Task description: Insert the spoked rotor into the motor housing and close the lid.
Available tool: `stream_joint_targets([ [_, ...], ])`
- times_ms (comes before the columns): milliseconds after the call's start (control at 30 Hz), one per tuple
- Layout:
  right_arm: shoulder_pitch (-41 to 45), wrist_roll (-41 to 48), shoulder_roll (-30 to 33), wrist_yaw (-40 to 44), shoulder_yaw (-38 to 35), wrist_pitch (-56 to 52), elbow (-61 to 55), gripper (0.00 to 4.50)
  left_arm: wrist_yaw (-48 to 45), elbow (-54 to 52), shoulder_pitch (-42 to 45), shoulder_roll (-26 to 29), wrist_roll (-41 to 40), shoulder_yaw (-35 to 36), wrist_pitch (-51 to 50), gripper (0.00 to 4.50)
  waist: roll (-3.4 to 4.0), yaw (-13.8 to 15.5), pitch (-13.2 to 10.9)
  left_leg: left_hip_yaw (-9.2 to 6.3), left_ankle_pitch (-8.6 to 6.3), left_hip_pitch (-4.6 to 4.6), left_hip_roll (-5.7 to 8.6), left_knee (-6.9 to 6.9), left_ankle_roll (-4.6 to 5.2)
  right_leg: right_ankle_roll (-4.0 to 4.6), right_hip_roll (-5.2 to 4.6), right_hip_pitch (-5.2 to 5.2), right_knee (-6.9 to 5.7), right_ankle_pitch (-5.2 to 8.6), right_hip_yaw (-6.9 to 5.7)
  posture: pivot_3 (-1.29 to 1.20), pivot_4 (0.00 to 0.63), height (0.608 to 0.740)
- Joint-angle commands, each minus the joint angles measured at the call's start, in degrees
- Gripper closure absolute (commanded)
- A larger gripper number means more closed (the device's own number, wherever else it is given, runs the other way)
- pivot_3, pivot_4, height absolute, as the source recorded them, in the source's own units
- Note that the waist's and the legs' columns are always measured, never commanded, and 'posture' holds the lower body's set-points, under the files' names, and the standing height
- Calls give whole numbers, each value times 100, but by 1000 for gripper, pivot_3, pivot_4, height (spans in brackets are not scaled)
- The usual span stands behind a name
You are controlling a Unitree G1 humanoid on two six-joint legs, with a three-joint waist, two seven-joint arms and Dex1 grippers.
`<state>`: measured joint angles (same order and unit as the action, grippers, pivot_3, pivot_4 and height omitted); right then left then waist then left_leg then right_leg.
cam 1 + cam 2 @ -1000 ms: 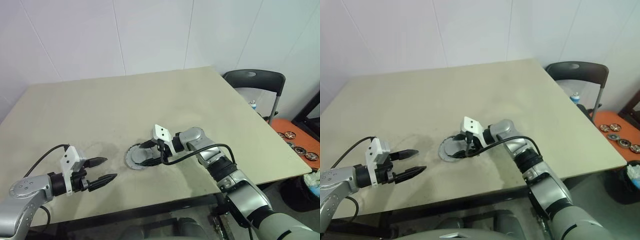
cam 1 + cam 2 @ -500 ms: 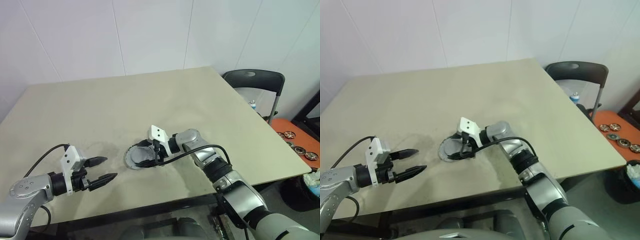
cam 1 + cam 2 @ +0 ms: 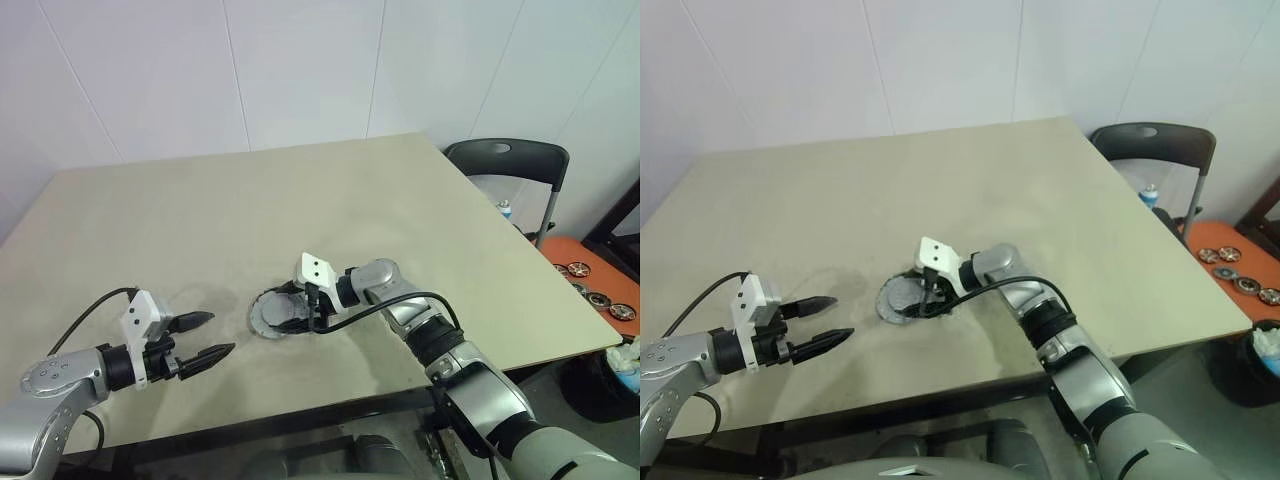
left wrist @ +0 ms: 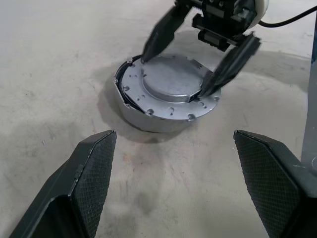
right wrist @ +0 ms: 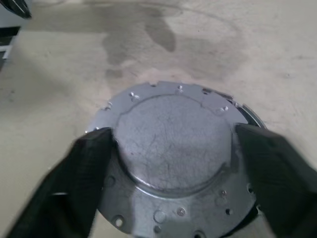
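The silver-grey lid (image 4: 169, 93) covers whatever sits inside it, the right gripper (image 5: 171, 148) fingers blur at the wrist view's edges, and small discs (image 3: 596, 293) beside the chair (image 3: 510, 165) stay indistinct.

A bare robotics test room or workshop corner: a large beige worktop with a scuffed, stained surface (image 3: 300, 200) stands against plain white panelled walls (image 3: 200, 70). A black folding metal chair (image 3: 508, 160) sits just past the table's far right corner. Beyond it, an orange tray on the floor (image 3: 590, 285) holds several small round dark motor parts (image 3: 600, 298), laid out in rows.
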<state>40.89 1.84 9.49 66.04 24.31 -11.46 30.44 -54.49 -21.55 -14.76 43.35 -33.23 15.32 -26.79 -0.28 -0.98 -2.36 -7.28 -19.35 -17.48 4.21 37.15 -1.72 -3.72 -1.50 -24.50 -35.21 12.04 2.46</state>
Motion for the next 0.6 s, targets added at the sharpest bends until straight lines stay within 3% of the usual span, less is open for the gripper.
stream_joint_targets([
  [33,32,-50,-60,-81,-26,66,0,1255,38,-159,92,-14,-73,73,19,470,0,0,0,0,0,1,0,0,0,0,0,0,-1,0,0,0,0,740],
  [333,14,-133,-97,-110,-4,102,42,1255,63,-165,87,-39,-76,87,10,470,-1,-7,1,0,1,5,0,1,-1,0,1,1,-8,0,0,0,0,740],
  [600,168,171,-337,-195,-291,-627,-5,1255,108,-142,138,-83,-66,61,11,470,-2,-14,2,0,1,6,-1,1,-1,0,2,2,-8,0,0,0,0,740],
])
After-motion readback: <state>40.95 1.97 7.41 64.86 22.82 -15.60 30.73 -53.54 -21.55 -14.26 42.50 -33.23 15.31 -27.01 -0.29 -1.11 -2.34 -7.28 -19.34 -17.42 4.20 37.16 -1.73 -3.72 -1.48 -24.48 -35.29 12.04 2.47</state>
